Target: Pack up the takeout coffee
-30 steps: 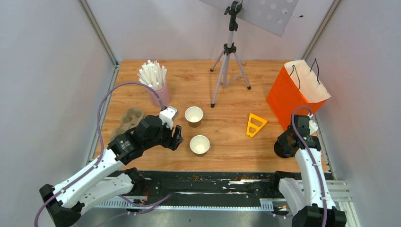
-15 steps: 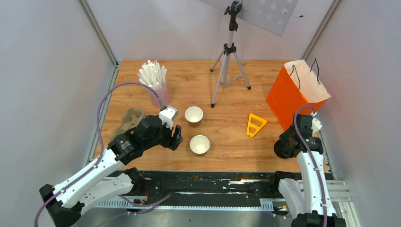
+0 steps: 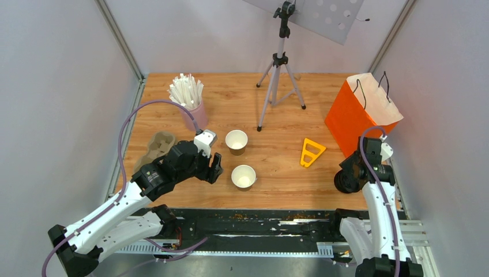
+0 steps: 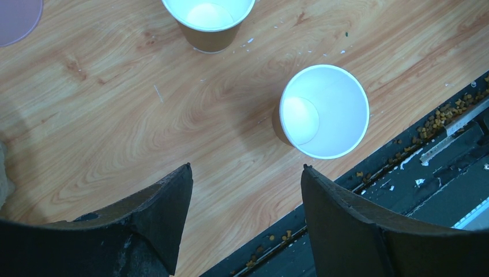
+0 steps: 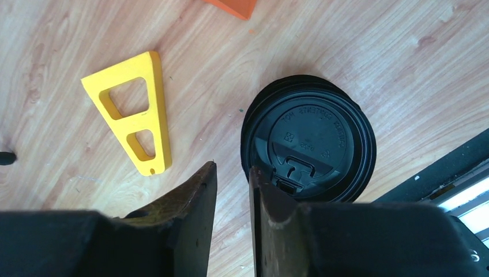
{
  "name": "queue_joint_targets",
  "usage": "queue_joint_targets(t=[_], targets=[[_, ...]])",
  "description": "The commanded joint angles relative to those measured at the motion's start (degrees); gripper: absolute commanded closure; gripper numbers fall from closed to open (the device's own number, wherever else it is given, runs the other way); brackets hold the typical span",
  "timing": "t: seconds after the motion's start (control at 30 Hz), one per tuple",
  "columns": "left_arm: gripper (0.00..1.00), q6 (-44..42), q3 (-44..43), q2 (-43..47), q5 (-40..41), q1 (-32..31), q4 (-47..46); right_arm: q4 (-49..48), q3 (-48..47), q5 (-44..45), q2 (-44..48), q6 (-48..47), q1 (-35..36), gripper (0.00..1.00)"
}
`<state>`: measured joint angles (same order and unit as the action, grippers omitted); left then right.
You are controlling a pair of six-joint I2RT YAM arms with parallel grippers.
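Cup (image 4: 324,111): kraft-brown paper, white inside, upright, unlidded, seen empty, at the middle of the table (image 3: 271,161). Second cup (image 4: 209,14): alike, set just behind. Lid (image 5: 308,138): black, round, laid flat, well apart by the right front edge.

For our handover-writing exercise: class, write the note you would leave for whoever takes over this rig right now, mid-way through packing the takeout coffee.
Grippers: the left gripper is open and empty, just short of the near cup. The right gripper has its jaws nearly closed at the rim of the lid; grip unclear.
Things: the near cup and far cup stand lidless mid-table. The bag stands open at right, the tray at left.
Done: nothing packed.
To do: lid a cup, then bag it.
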<state>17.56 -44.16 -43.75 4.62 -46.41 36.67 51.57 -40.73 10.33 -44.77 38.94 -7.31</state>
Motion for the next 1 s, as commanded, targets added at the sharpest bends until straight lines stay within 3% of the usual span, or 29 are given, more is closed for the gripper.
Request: queue_joint_targets(t=[0.0,0.73,0.97], targets=[[0.23,-0.93,-0.74,0.72,0.39,-0.17,-0.45,-1.55,1.49,-0.23,-0.74,-0.21,-0.34,0.71],[0.22,-0.98,-0.75,0.07,0.46,-0.17,-0.45,-6.06,5.75,-1.95,-1.47,0.87,-0.34,0.74],[0.22,-0.89,-0.58,0.06,0.3,-0.21,-0.49,-5.97,5.38,-0.88,-0.98,0.08,-0.34,0.82]])
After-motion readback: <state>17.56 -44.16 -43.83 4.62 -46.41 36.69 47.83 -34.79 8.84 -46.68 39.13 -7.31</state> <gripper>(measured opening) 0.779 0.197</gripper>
